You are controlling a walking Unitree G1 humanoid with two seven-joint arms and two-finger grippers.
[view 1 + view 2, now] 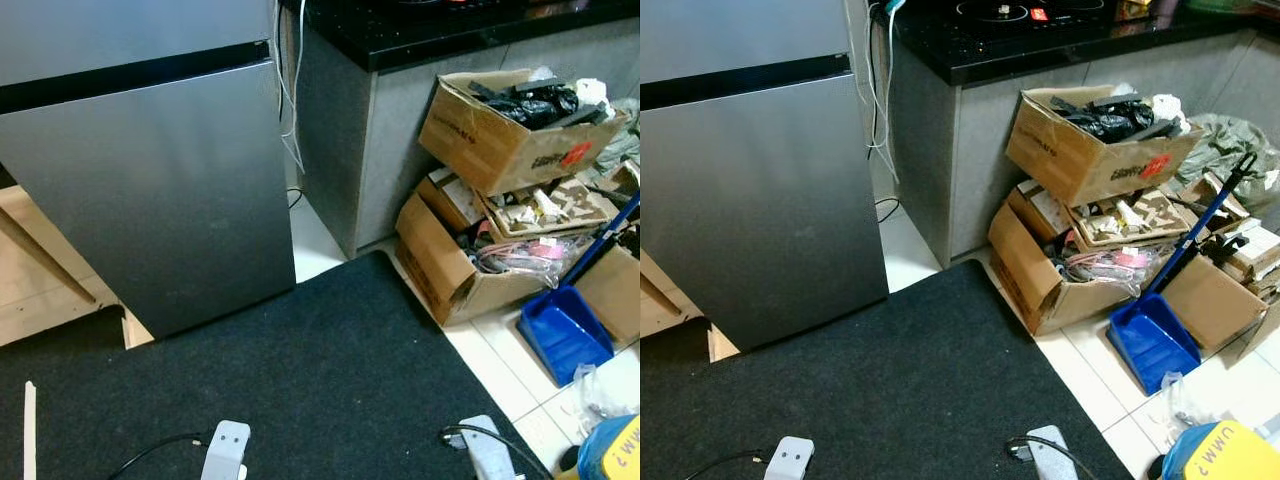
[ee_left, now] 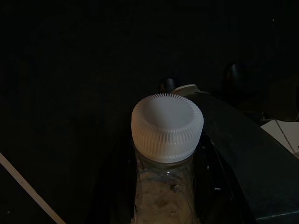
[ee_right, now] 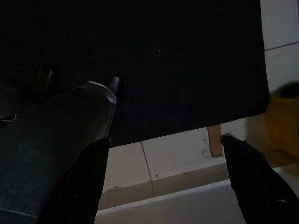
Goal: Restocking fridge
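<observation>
Left pincer (image 2: pixel 163 205) pinches a white-capped bottle (image 2: pixel 167 128), long axis running along the fingers. Right pincer (image 3: pixel 163 144) spread, empty, above the black mat (image 3: pixel 140 56) and tile. Fridge (image 1: pixel 150 190) stands shut ahead, over the mat's far left edge, nearer the left arm. Head views show the closed door; left wrist view shows the bottle.

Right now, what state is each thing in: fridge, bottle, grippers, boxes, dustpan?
Fridge door: closed.
Bottle: white cap on, held between the left gripper's fingers.
Left gripper: shut on the bottle.
Right gripper: open, nothing between its fingers, above the dark mat.
Top cardboard box: open, tilted, stuffed with black bags.
Lower cardboard box: open, full of clutter.
Blue dustpan: resting on the tiled floor, handle leaning on the boxes.
</observation>
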